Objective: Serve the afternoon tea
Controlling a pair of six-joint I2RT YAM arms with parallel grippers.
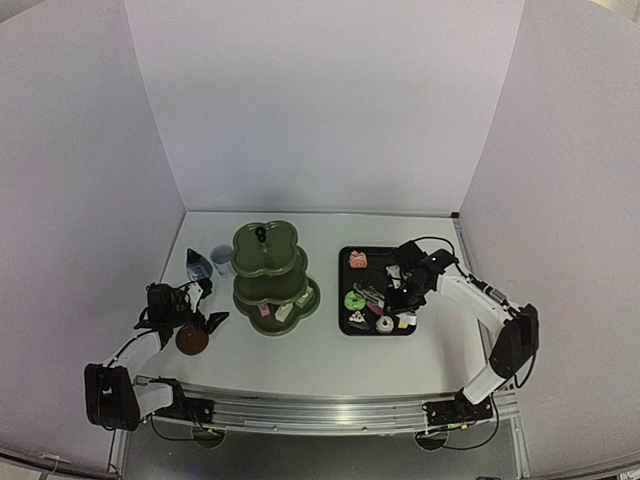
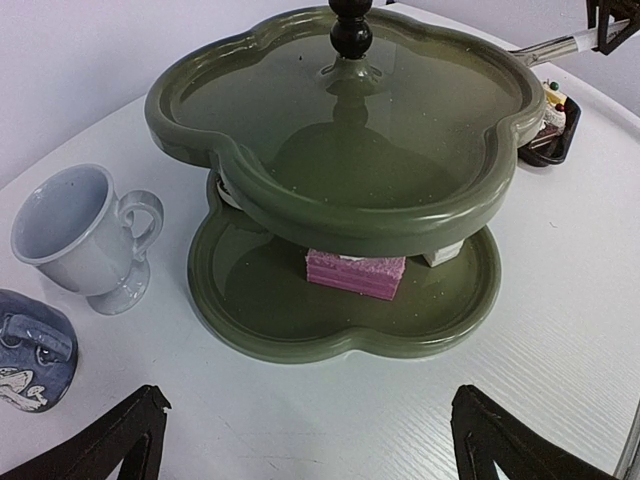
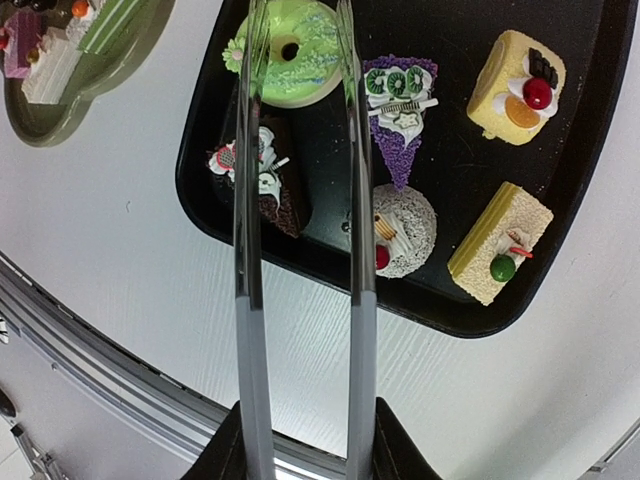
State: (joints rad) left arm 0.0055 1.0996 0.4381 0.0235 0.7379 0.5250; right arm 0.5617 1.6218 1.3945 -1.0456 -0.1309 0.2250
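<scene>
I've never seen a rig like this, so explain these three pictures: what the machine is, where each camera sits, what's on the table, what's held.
Two robot arms are bolted at the near edge of the table. One picture looks down from above; the others come from a camera on each wrist. On the table: a dark green tiered stand, a white cup, a small blue jug and a black tray of pastries. A pink cake slice sits on the stand's bottom tier. The left claw is open and empty. The right claw grips metal tongs, tips by a green doughnut.
</scene>
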